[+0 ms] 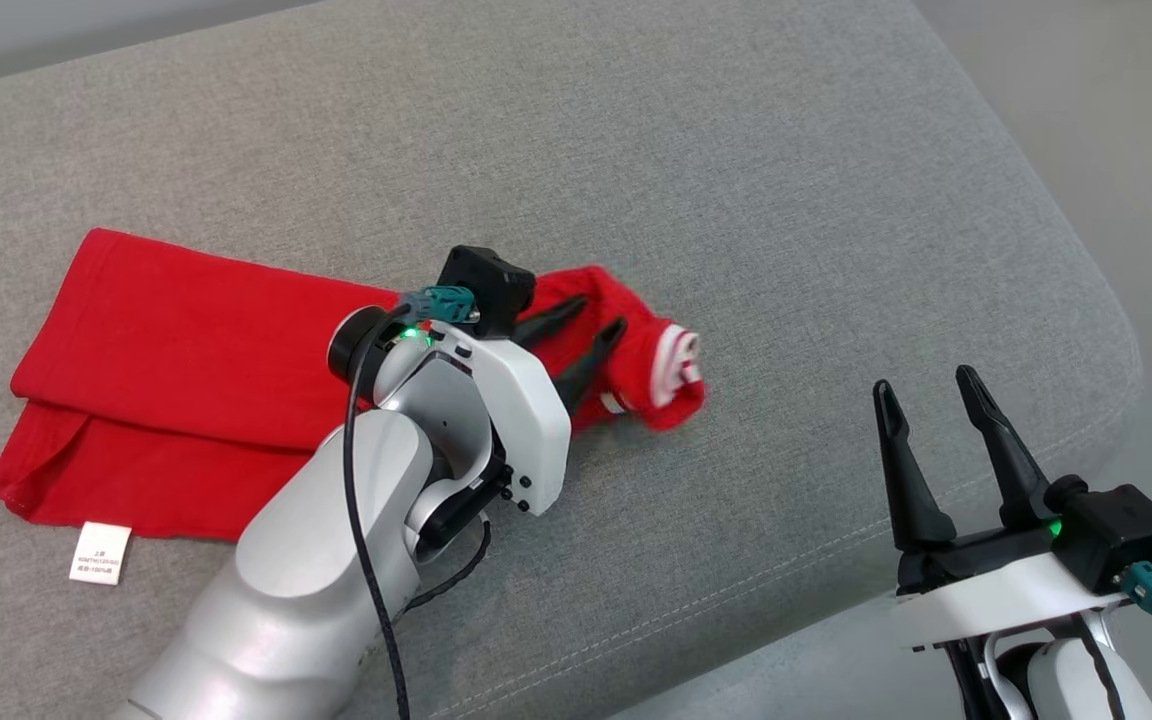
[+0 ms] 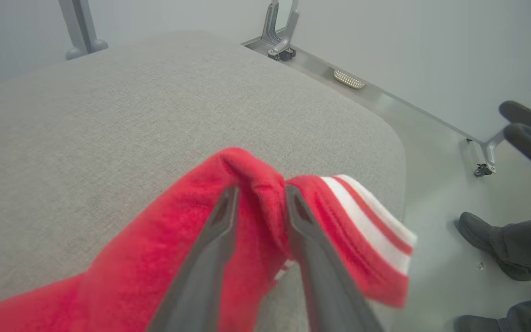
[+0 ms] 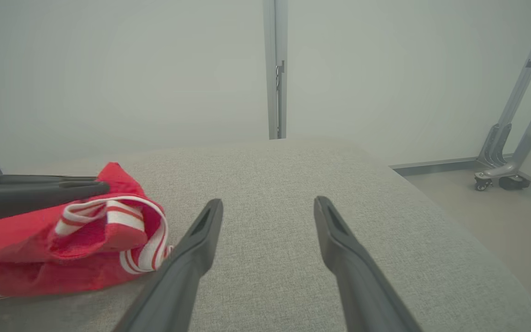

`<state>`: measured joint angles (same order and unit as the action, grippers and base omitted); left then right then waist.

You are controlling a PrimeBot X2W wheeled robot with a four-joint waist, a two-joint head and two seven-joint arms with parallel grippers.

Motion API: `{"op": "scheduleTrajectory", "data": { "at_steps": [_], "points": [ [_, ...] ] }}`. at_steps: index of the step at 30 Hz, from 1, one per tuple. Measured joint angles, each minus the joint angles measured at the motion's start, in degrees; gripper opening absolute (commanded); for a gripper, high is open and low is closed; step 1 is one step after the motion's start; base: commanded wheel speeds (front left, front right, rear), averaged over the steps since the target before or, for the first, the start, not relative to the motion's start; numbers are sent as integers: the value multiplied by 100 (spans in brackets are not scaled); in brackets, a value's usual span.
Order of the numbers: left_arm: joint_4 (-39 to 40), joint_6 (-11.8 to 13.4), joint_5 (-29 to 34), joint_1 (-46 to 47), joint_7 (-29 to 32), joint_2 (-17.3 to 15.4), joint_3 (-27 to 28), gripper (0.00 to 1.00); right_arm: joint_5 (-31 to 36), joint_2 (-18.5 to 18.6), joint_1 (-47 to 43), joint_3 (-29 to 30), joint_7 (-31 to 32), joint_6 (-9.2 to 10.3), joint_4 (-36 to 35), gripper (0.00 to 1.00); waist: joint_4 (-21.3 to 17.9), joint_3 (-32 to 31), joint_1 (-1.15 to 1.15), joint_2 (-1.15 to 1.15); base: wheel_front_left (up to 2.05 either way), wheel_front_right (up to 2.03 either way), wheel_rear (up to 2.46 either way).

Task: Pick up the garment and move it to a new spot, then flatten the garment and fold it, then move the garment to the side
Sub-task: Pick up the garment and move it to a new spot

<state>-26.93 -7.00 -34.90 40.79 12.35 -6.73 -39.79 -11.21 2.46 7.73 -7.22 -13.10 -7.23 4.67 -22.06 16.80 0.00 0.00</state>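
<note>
**Q:** Where is the garment?

**A:** The red garment (image 1: 186, 340) lies on the grey padded surface (image 1: 736, 150). It is folded over itself into a long band across the left half of my head view. Its white label (image 1: 100, 552) sticks out from the near edge and lies flat on the padding.

**Q:** And your left gripper?

**A:** My left gripper (image 1: 601, 312) is at the garment's right end, just short of the striped cuff (image 1: 681, 360). In the left wrist view a ridge of red cloth stands between my two fingers (image 2: 210, 249), and they are opening on both sides of it. I would say the gripper is letting go of that fold, but the cloth is blurred there, so I cannot judge whether it is free yet. The cuff is red with white bands and curls away to the right, past the fingertips. In the right wrist view that end is bunched up, with its underside resting on the padding.

**Q:** The right one?

**A:** My right gripper (image 1: 924, 383) is spread wide with nothing between its fingers. It hangs over bare padding near the surface's front right corner, and the garment is well off to its left.

**Q:** Anything around you?

**A:** In the left wrist view, a person's dark shoe (image 2: 477, 230) rests on the floor (image 2: 436, 193) beyond the surface's edge.
</note>
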Motion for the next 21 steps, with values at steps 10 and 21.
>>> {"op": "scheduleTrajectory", "data": {
  "at_steps": [10, 21],
  "points": [
    [109, 48, -21, 198, -1137, -13, 189, 100, 40, -1, 180, -5, -55, 0, 65, 100, 524, -76, 0, 0, 0, 0, 0],
    [1121, 1077, -62, -867, -2220, -1135, 1483, 100, 297, 4, 228, 115, -52, 0, 133, 100, 1507, -326, 0, 0, 0, 0, 0]
  ]
}}
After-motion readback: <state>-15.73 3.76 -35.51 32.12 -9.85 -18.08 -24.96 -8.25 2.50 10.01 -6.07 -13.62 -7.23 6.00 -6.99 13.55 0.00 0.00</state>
